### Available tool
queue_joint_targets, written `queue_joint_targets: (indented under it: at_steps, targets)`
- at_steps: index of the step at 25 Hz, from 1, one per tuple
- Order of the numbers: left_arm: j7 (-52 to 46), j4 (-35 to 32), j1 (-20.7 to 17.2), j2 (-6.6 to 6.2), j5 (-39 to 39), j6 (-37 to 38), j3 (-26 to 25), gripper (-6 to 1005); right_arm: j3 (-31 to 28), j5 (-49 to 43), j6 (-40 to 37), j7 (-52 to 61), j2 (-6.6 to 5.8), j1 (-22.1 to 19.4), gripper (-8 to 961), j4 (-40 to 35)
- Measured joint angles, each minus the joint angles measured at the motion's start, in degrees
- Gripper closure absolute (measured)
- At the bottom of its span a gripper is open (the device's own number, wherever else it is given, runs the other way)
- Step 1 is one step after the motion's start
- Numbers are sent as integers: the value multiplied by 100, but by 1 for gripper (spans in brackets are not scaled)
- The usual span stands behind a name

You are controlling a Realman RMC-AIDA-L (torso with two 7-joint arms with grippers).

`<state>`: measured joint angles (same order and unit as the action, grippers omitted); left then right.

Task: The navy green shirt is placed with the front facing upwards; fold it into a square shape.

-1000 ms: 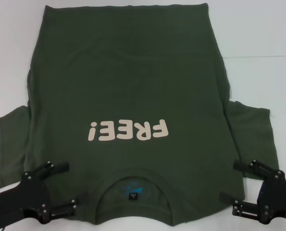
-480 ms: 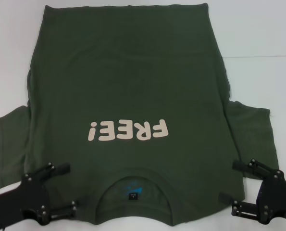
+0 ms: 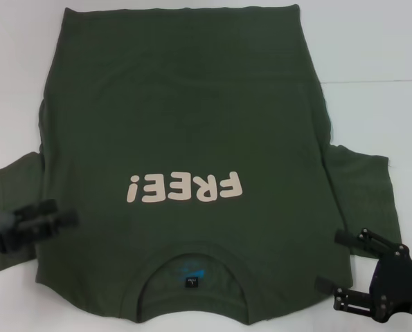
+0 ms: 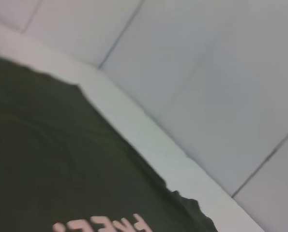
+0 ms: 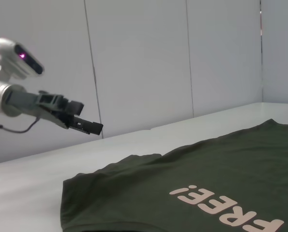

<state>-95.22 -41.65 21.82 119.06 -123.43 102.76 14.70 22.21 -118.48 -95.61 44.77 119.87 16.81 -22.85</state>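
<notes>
The left gripper is raised above the shirt's left sleeve, turned on its side; from the right wrist camera it hangs in the air clear of the cloth, and its fingers are spread wide apart, holding nothing.

The shirt lies flat on the white table, front up and spread wide, collar toward the robot and hem at the far edge. The pale "FREE!" lettering sits just beyond the collar (upside down from the head camera). Both short sleeves stick out to the sides, unfolded.

The right gripper is low at the shirt's near right corner, by the shoulder beside the right sleeve. Its two fingers are spread apart, gripping nothing.
</notes>
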Motion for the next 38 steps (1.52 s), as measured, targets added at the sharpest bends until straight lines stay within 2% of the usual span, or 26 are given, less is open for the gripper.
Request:
queue_joint_targets:
  at_steps: [4, 8, 12, 19, 23, 38]
  targets:
    - [-1475, -486, 197, -250, -394, -40, 31, 52, 13, -5, -6, 15, 0, -7, 25, 0]
    - [-2887, -883, 474, -506, -1373, -153, 19, 51, 21, -9, -9, 30, 0, -2, 25, 0]
    - [-3526, -1078, 677, -632, -2140, -212, 5, 51, 37, -17, -10, 34, 0, 9, 25, 0]
    - [-3869, -1060, 802, -632, -2892, -802, 138, 52, 37, -10, -10, 40, 0, 8, 26, 0]
    - [-3998, -1042, 764, -574, -2954, -1183, 485, 51, 27, -8, -10, 41, 0, 7, 26, -1]
    - [-4104, -807, 796, -539, -3091, -1527, 701, 52, 0, 0, 10, 49, 1, 14, 25, 0]
